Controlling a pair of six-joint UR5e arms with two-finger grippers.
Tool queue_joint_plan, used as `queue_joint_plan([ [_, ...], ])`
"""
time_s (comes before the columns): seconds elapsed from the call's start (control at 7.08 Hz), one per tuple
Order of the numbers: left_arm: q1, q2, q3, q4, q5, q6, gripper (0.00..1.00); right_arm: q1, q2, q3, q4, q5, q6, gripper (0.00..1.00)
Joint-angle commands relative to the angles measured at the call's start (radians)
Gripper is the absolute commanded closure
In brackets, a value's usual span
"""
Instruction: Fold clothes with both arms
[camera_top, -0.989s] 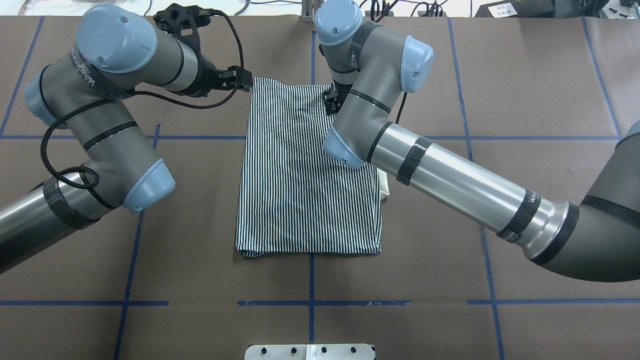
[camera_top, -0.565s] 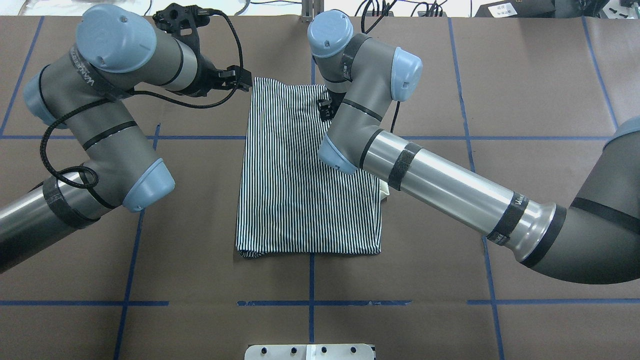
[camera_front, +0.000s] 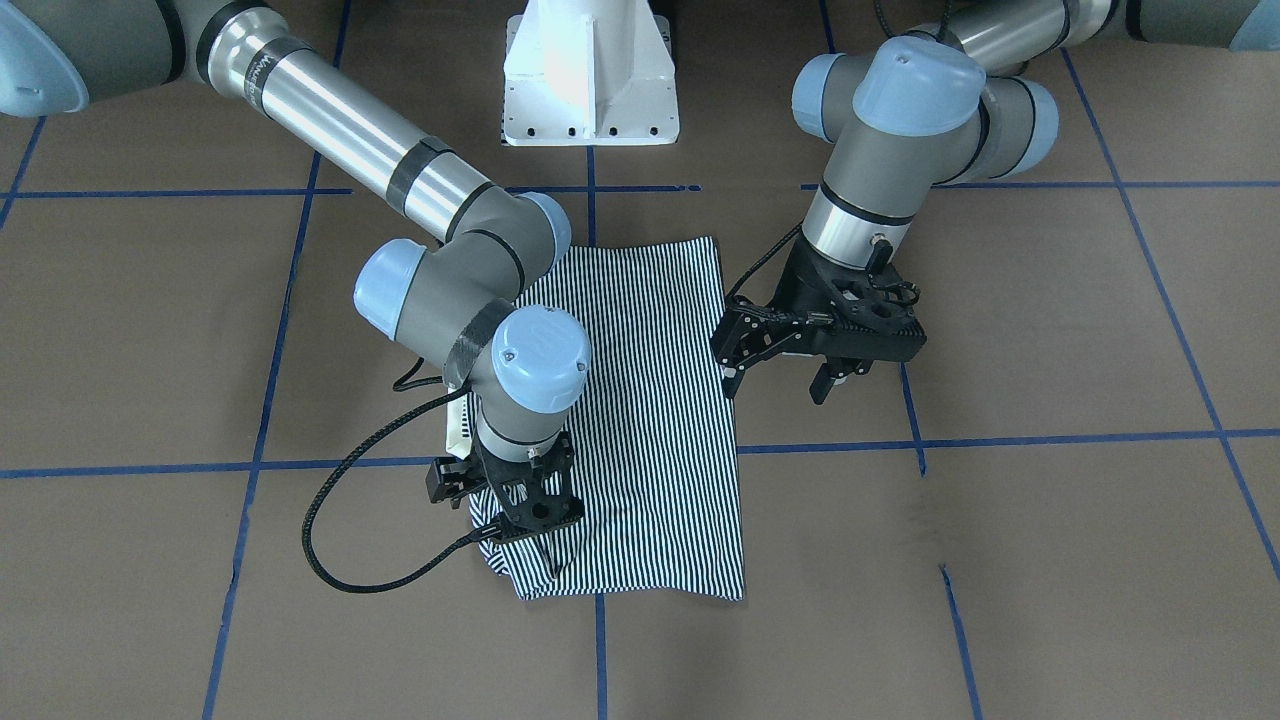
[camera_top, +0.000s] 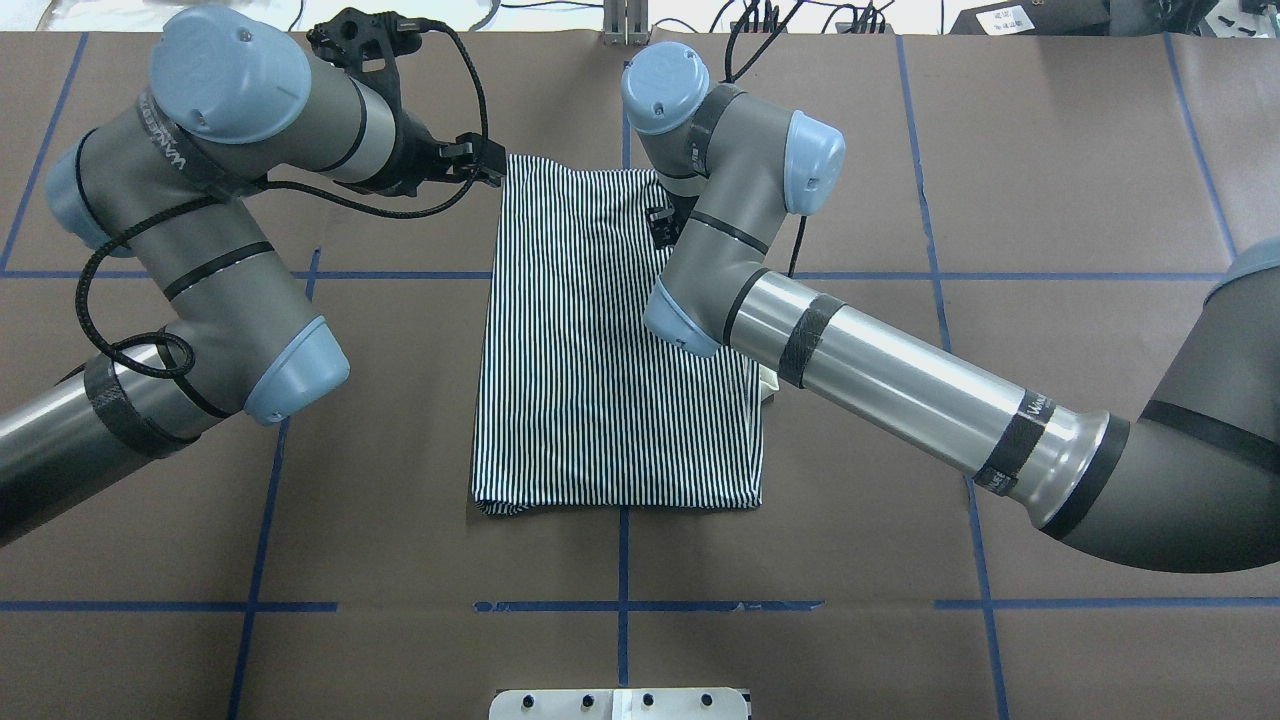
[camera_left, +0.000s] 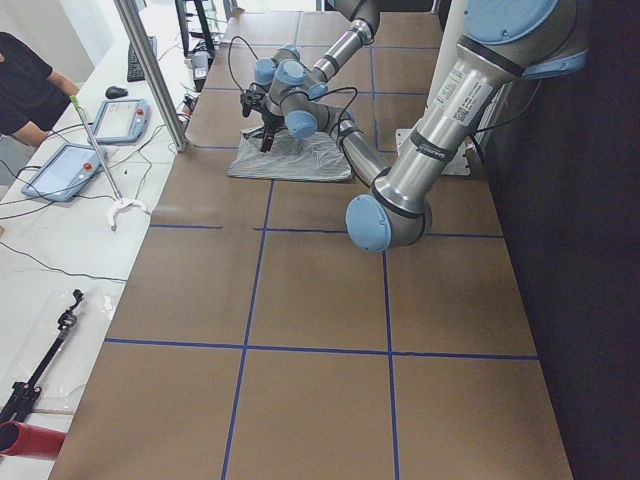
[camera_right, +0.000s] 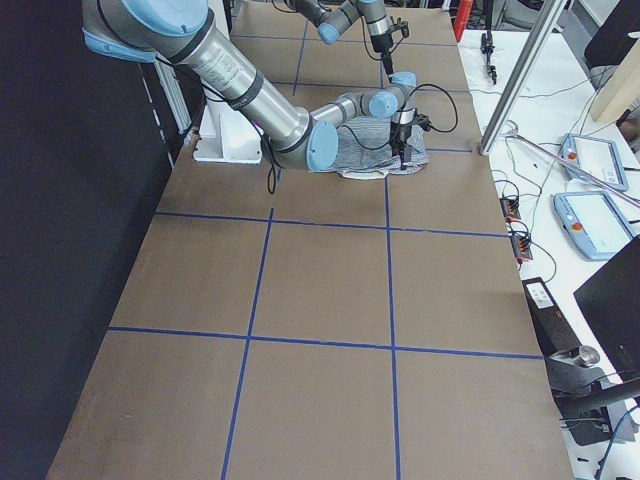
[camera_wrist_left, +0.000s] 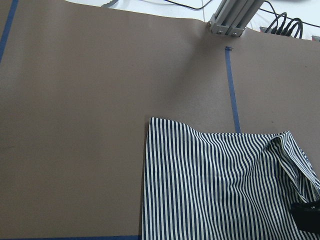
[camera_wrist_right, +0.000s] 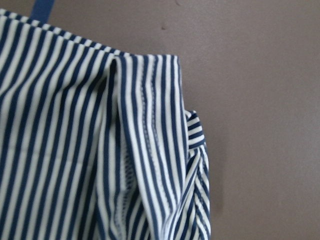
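2 grippers, front view: the left gripper (camera_front: 777, 388) hangs with fingers spread and nothing between them, just off the long edge of the polo shirt (camera_front: 650, 420). As for the right gripper (camera_front: 530, 530), it's down on a bunched corner; can't tell if it's pinching cloth or only touching it.
1 shirt, overhead view: folded striped rectangle flat on the table (camera_top: 1000, 150), its 2 far corners right at the 2 sets of fingers. 1 sliver of cream collar (camera_top: 768, 385) pokes out under the right arm (camera_top: 900, 380); the left arm (camera_top: 200, 250) is off to the side of the cloth.
Side views: fingers too tiny to read, honestly.
Left wrist view: corner ahead of the fingers lies flat and crisp; fingers out of shot.
Right wrist view: corner below the fingers is rumpled, hemmed layers curling up.
Handling guess: light, floppy, thin knit, so layers will slide and sag. I'd pinch both far corners through every layer and lift together.
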Motion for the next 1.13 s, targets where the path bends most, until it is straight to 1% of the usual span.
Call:
queue_joint_plan([
  [0.0,-0.002,0.0,-0.009,0.002,-0.013,-0.001,0.0,0.042,-0.014,-0.017,0.017,-0.02,-0.047,0.0],
  [0.14,0.0,0.0,-0.014,0.002,-0.015,-0.002,0.0,0.109,-0.048,-0.018,0.018,-0.014,-0.136,0.0],
  [0.28,-0.002,0.0,-0.021,0.005,-0.015,-0.005,0.0,0.162,-0.087,-0.018,0.07,-0.005,-0.196,0.0],
  [0.42,-0.003,0.0,-0.032,0.008,-0.015,-0.005,0.0,0.18,-0.073,-0.017,0.072,0.047,-0.193,0.0],
  [0.57,-0.003,0.0,-0.034,0.009,-0.015,-0.008,0.0,0.181,-0.041,-0.015,0.072,0.081,-0.161,0.0],
  [0.71,-0.003,0.002,-0.035,0.012,-0.015,-0.011,0.0,0.181,-0.022,-0.003,0.072,0.136,-0.116,0.0],
  [0.85,-0.003,0.025,-0.037,0.014,-0.036,-0.054,0.0,0.179,-0.036,0.072,0.061,0.202,-0.051,0.0],
  [0.99,0.001,0.064,-0.052,0.015,-0.109,-0.139,0.0,0.178,-0.124,0.212,0.046,0.278,0.024,0.0],
])
